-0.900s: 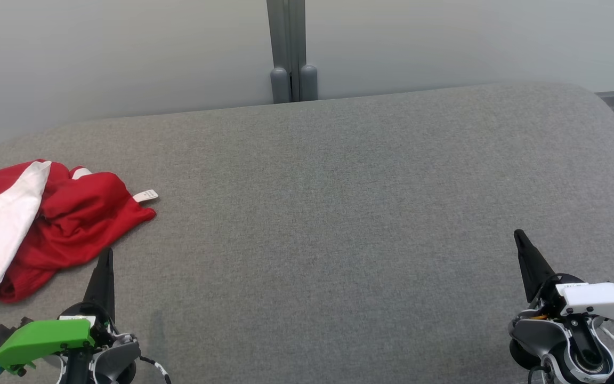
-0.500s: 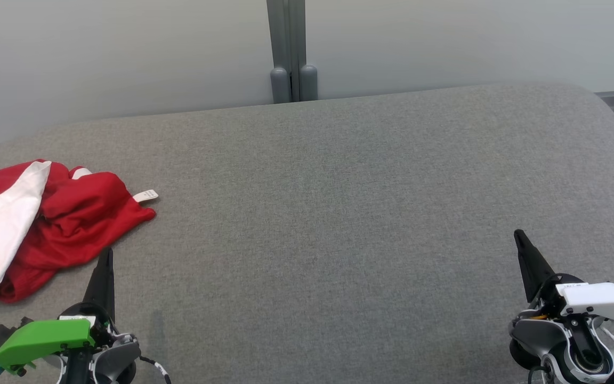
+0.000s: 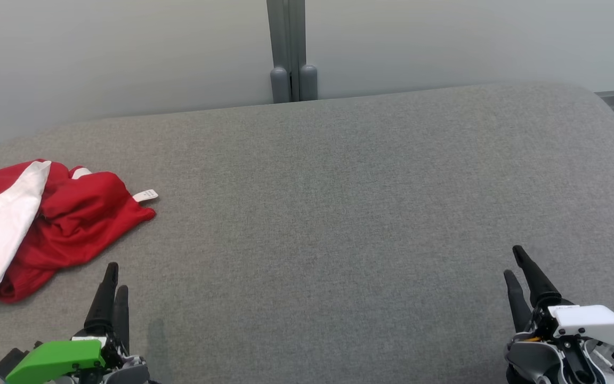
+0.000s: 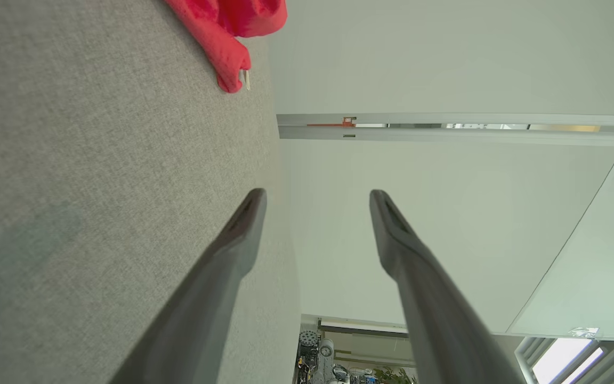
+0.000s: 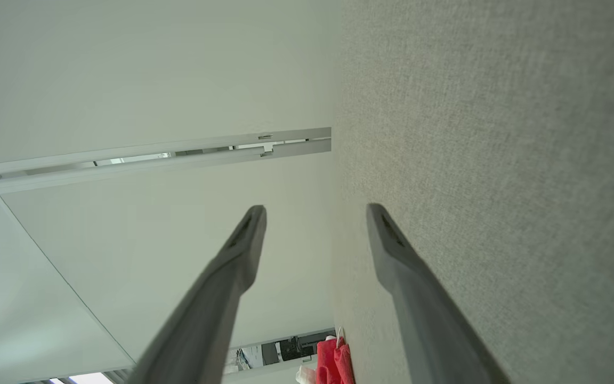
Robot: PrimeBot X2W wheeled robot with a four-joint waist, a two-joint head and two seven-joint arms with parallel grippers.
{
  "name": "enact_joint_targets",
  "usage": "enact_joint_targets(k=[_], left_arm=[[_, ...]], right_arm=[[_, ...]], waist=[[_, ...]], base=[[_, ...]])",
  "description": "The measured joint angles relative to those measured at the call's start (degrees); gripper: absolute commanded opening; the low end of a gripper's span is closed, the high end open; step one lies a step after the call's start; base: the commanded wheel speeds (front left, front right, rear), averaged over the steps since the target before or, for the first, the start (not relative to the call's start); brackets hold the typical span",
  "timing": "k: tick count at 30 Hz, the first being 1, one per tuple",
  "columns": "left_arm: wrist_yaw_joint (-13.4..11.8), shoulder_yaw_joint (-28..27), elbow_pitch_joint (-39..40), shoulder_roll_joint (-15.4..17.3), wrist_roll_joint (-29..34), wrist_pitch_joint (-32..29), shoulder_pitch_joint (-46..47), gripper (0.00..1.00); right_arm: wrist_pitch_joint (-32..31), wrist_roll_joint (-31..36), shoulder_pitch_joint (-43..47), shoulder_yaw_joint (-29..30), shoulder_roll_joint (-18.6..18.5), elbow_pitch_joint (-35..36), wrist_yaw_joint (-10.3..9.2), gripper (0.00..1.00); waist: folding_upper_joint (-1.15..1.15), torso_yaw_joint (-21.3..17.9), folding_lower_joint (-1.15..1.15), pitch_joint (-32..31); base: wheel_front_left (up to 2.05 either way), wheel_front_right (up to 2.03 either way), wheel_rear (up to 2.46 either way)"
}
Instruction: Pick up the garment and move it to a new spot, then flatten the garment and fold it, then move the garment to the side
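Crumpled red-and-white fabric garment [image 3: 72,224] at nine o'clock on grey cloth-covered table [image 3: 339,213]; left jaws, right jaws wide, empty.

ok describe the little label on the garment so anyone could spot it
On the grey cushion, a crumpled red garment lies at the left edge. The label is the pale tab sticking out of its right side onto the grey, far smaller than the white panel.

The garment [image 3: 78,224] was soft, matt red cloth with a white panel. The bench top [image 3: 339,213] was grey woven fabric, coarse and matt. The left gripper [image 4: 317,194] fingers [image 4: 216,277] looked smooth and dark.
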State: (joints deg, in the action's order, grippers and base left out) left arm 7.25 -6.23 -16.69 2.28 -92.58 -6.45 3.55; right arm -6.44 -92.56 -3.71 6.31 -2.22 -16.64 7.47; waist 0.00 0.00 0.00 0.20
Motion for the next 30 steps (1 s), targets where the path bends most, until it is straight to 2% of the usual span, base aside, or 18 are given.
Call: enact_joint_targets(k=[5,11,18,30], left_arm=[[0.0,1.0,0.3,0.0,0.3,1.3,-0.4,1.00],[0.0,1.1,1.6,0.0,4.4,3.0,-0.5,1.00],[0.0,0.8,4.4,0.0,13.4,4.8,-0.6,1.00],[0.0,2.7,8.5,0.0,29.6,7.6,-1.9,1.00]], right_arm=[[1.3,0.1,0.2,-1.3,0.0,-0.2,0.00,1.00],[3.0,4.8,0.0,-1.7,0.0,0.3,0.00,1.00],[4.7,14.0,-0.1,-2.5,0.0,1.8,0.00,1.00],[7.6,32.1,-0.1,-7.3,-0.1,5.1,0.00,1.00]], waist=[[0.00,0.0,0.00,0.0],[0.00,0.1,0.00,0.2],[0.00,0.1,0.00,0.4],[0.00,0.2,0.00,0.3]], base=[[0.00,0.00,0.00],[0.00,0.00,0.00],[0.00,0.00,0.00],[0.00,0.00,0.00]])
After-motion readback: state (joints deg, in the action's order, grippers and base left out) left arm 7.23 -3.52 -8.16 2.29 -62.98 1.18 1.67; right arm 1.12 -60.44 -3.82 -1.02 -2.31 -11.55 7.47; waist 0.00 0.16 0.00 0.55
